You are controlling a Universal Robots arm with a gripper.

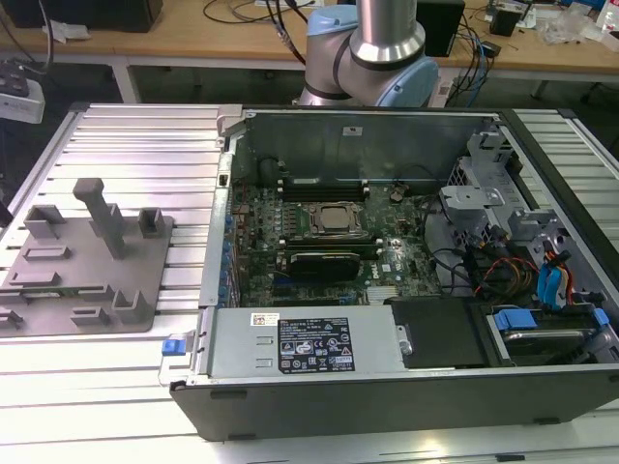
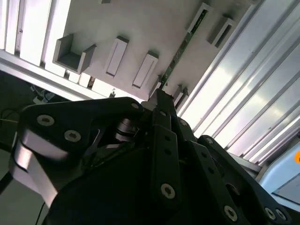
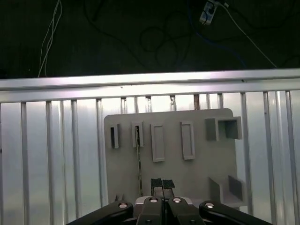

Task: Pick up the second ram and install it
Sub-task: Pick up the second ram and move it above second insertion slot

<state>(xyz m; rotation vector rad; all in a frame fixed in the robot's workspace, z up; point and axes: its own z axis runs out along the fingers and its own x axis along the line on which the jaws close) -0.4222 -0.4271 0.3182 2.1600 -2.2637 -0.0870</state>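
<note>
The second ram (image 3: 139, 159) stands on edge in a slot of the grey tray (image 3: 197, 178), seen as a thin dark line. In the second wrist view the ram (image 2: 185, 44) is a narrow green strip running across the tray (image 2: 140, 23). My gripper (image 3: 162, 183) hovers well above the tray with its fingers pressed together and nothing between them, just to one side of the ram's line. In the second wrist view the gripper (image 2: 159, 93) covers the ram's near end. In the exterior view the tray (image 1: 68, 300) lies at the left.
An open computer case (image 1: 387, 377) sits mid-table with its motherboard and silver processor (image 1: 336, 219) exposed. The arm (image 1: 387, 39) rises behind the case. The ribbed aluminium table (image 3: 47, 154) ends at an edge beyond the tray, with dark floor and cables (image 3: 164, 37) past it.
</note>
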